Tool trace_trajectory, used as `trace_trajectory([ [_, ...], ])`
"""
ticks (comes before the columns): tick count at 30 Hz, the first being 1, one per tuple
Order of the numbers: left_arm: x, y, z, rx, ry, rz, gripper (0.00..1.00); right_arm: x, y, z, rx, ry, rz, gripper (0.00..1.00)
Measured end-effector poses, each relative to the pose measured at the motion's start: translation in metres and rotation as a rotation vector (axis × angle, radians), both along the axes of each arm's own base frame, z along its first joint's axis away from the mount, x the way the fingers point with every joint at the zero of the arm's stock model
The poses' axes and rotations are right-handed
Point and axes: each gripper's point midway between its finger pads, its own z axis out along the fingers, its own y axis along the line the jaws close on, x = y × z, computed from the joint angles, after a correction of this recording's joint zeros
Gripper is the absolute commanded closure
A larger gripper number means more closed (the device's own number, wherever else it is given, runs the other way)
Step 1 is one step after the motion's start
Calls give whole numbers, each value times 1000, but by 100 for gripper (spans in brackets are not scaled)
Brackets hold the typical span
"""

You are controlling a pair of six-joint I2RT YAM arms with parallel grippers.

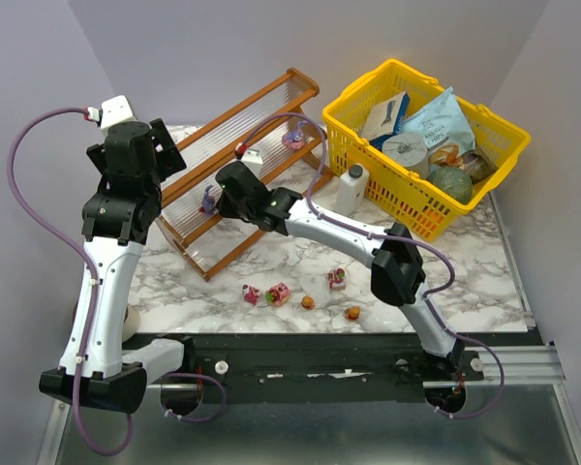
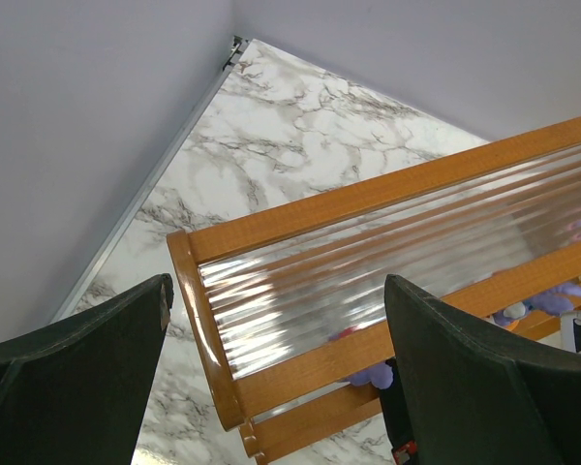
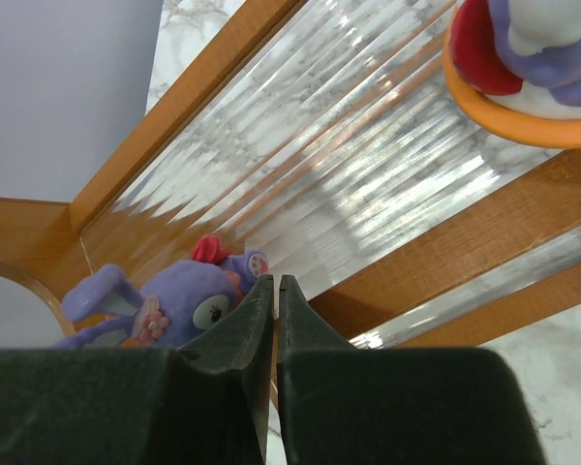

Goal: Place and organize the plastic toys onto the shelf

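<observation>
1. Showing three small plastic figurines (image 1: pixel 293 139) standing on the brown-framed, clear-ribbed stepped shelf (image 1: pixel 252 111); five more toys (image 1: pixel 309 302) lie unplaced on the marble tabletop (image 1: pixel 484 281).
2. Right claw (image 3: pixel 275 286) pinched closed, empty, beside a purple figurine (image 3: pixel 174 305); left claw (image 2: pixel 278 291) spread, empty.

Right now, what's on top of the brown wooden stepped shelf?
Three small plastic toys show on the brown wooden stepped shelf: a purple rabbit figurine, a red-topped one and a purple-pink one. The right arm covers part of the lower tiers.
</observation>
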Motion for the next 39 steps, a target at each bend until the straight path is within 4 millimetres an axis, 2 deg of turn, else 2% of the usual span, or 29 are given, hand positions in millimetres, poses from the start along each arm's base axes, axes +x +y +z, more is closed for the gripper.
trace_trajectory([
  [11, 0, 0, 0, 0, 0, 0, 1, -3, 8, -3, 32, 4, -1, 92],
  [27, 0, 0, 0, 0, 0, 0, 1, -34, 29, -1, 55, 19, 40, 95],
  [33, -1, 0, 1, 0, -2, 0, 1, -32, 26, -1, 53, 15, 13, 95],
  [39, -1, -3, 2, -7, -6, -15, 1, -31, 15, 2, 24, 4, -15, 94],
])
